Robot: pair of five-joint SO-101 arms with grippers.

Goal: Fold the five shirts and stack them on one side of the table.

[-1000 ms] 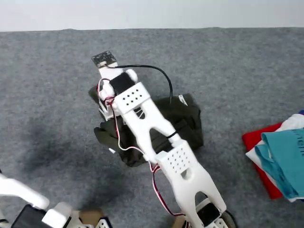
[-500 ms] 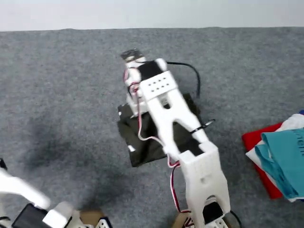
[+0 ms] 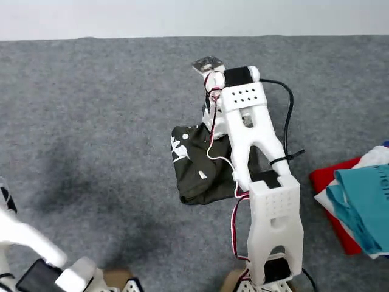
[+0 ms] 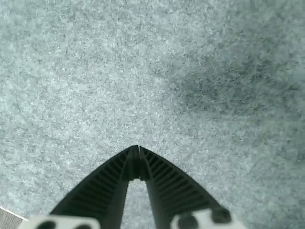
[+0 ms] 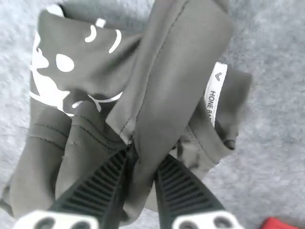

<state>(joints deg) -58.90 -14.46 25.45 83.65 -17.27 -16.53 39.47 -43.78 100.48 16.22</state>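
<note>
While a fold of the dark shirt (image 5: 181, 71) is pinched tight in the jaws of the right gripper (image 5: 138, 153), the rest is bunched just beyond them. On the left gripper (image 4: 138, 150) the jaws are pressed together over grey table (image 4: 143, 71). Folded shirts (image 3: 358, 201) are stacked well away.

1. The table (image 3: 91, 121) is covered edge to edge in a grey, felt-like cloth with a speckled nap; its far edge runs straight across the high view.
2. A dark olive shirt (image 3: 197, 164) lies bunched near the middle of the table, its white print facing up on the left part.
3. In the right wrist view the dark olive shirt (image 5: 86, 90) shows loose folds, stitched hems and a white neck label turned outward.
4. At the table's right edge sits a pile, well apart from the olive one: a red shirt (image 3: 331, 194) at the bottom, a white layer (image 3: 377, 157) over it, and a teal shirt (image 3: 364, 204) on top.
5. The left wrist view shows bare grey cloth (image 4: 95, 71) with a soft dark shadow across it.
</note>
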